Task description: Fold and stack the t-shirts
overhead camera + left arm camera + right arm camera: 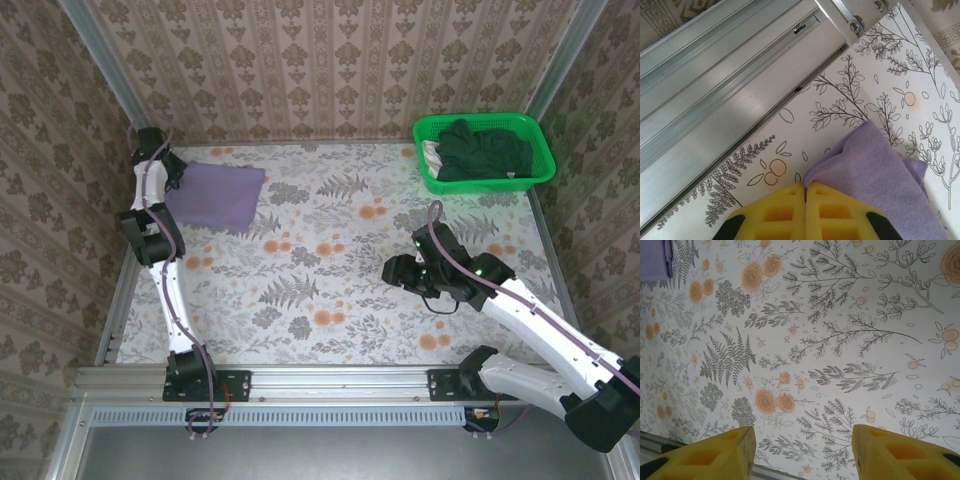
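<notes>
At the far left corner of the table (pixel 330 260), the left arm is reaching down so that the left fingers (pixel 165 172) are sitting at the far-left corner of the lavender t-shirt (pixel 215 197). That shirt is lying folded into a flat rectangle on the floral surface, close to the left aluminium rail (pixel 112 300). In the left wrist view the yellow left fingers (pixel 790 210) are pressing together with no gap between them. Their tips are meeting a rumpled corner of the lavender t-shirt (pixel 875 170); I cannot tell whether any cloth is caught in the seam.

Toward the right, the right arm is stretching out over the bare middle-right of the table, with the right fingers (pixel 400 270) pointing left. From the right wrist camera the right fingers (pixel 715 452) are standing well apart and gripping nothing, hovering above the printed table (pixel 840 340).

At the far right corner, the bright green basket (pixel 545 160) is holding the dark green t-shirts (pixel 485 148), which are lying bunched in a heap inside it.
</notes>
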